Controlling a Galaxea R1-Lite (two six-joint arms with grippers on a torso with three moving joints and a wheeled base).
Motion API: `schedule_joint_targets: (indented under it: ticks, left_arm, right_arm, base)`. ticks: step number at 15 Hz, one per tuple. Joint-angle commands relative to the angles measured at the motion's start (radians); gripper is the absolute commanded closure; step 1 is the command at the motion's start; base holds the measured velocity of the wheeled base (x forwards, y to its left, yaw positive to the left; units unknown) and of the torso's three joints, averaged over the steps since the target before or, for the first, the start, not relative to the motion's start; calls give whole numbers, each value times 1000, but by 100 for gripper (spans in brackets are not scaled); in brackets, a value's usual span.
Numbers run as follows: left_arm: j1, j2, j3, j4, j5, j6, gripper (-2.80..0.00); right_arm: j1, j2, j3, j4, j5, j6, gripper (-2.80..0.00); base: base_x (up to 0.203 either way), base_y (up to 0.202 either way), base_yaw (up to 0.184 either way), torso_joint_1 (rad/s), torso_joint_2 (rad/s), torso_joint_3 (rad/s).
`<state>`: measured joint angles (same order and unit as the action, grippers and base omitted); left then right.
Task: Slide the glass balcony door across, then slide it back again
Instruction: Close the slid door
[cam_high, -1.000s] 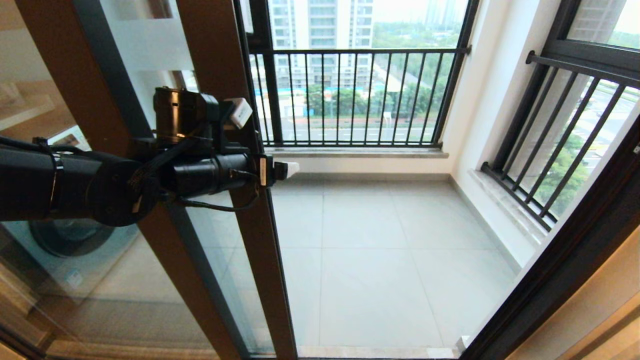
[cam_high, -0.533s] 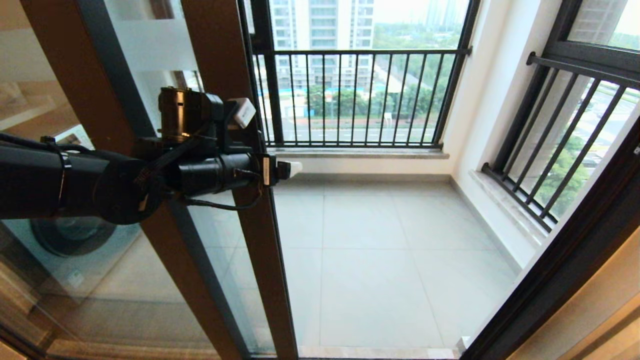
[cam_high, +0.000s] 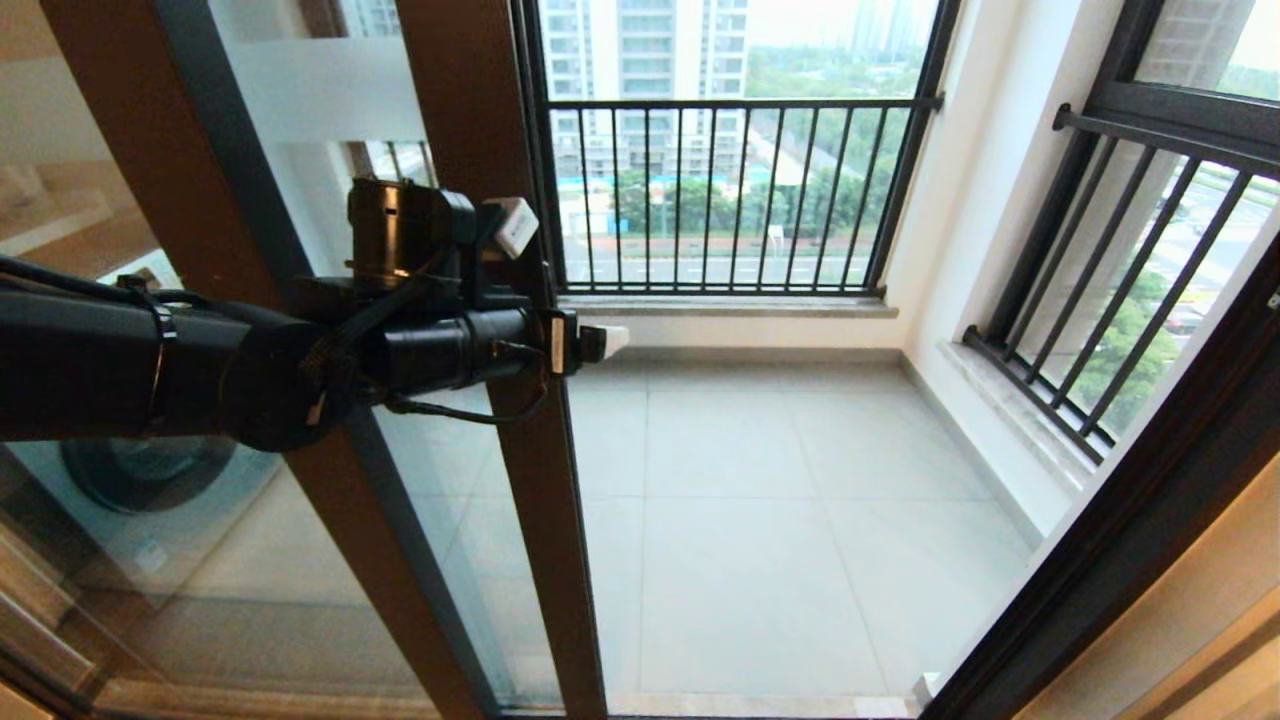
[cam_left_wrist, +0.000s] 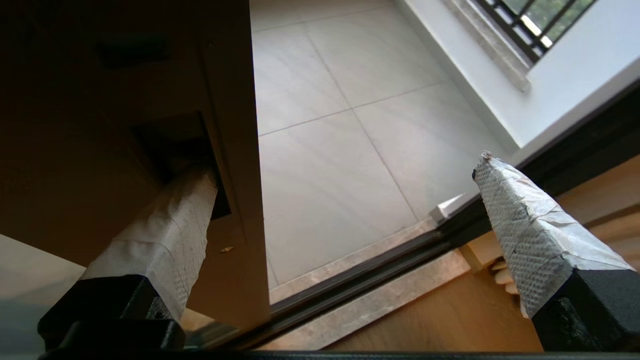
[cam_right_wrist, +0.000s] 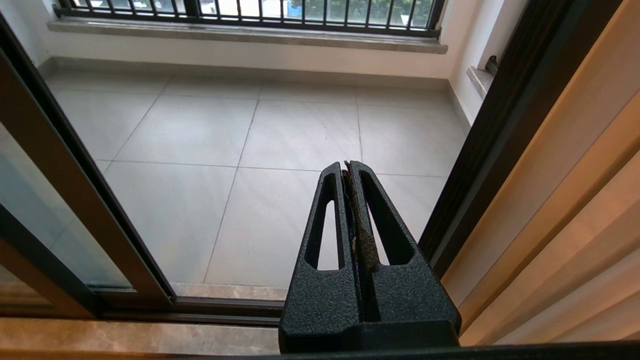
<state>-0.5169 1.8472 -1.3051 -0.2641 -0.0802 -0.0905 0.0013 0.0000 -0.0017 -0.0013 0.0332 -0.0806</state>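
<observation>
The glass balcony door (cam_high: 545, 540) is a clear pane in a dark brown frame with a frosted band (cam_high: 330, 90) near the top, standing left of the open doorway. My left gripper (cam_high: 575, 345) reaches in from the left at mid-height of the door's stile. In the left wrist view this gripper (cam_left_wrist: 342, 167) is open; one taped finger (cam_left_wrist: 170, 235) has its tip in the recessed handle slot (cam_left_wrist: 175, 145), and the other taped finger (cam_left_wrist: 520, 215) hangs free past the stile edge. My right gripper (cam_right_wrist: 346, 167) is shut on nothing, low on the room side of the threshold, and out of the head view.
The grey tiled balcony floor (cam_high: 760, 540) lies beyond the opening, with black railings (cam_high: 720, 190) at the back and right. The dark door jamb (cam_high: 1130, 540) stands at the right. A floor track (cam_right_wrist: 225, 310) crosses the threshold. A washing machine (cam_high: 140, 475) shows through the left glass.
The door stile and my left gripper have moved together to the right, narrowing the opening a little. The finger stays in the handle slot.
</observation>
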Motion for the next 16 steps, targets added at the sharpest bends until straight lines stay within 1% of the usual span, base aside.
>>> schedule_joint_targets:
  ticks: [1, 4, 8, 9, 12, 16]
  left_arm:
    - [-22, 17, -9, 0, 2, -1, -280]
    - [-53, 39, -51, 0, 6, 0, -280]
    - [-84, 62, -75, 0, 12, 0, -280]
    - [-91, 70, -87, 0, 18, -1, -280]
    - [-111, 90, -115, 0, 60, -2, -280]
    - [-124, 101, -123, 0, 63, -4, -280]
  right_arm:
    - [0, 2, 0, 0, 1, -1, 0]
    - [0, 2, 0, 0, 1, -1, 0]
    - [0, 2, 0, 0, 1, -1, 0]
    - [0, 2, 0, 0, 1, -1, 0]
    - [0, 2, 0, 0, 1, -1, 0]
    - [0, 2, 0, 0, 1, -1, 0]
  base:
    - [0, 0, 0, 0, 0, 0]
    - [0, 0, 0, 0, 0, 0]
    - [0, 0, 0, 0, 0, 0]
    - [0, 0, 0, 0, 0, 0]
    - [0, 0, 0, 0, 0, 0]
    - [0, 0, 0, 0, 0, 0]
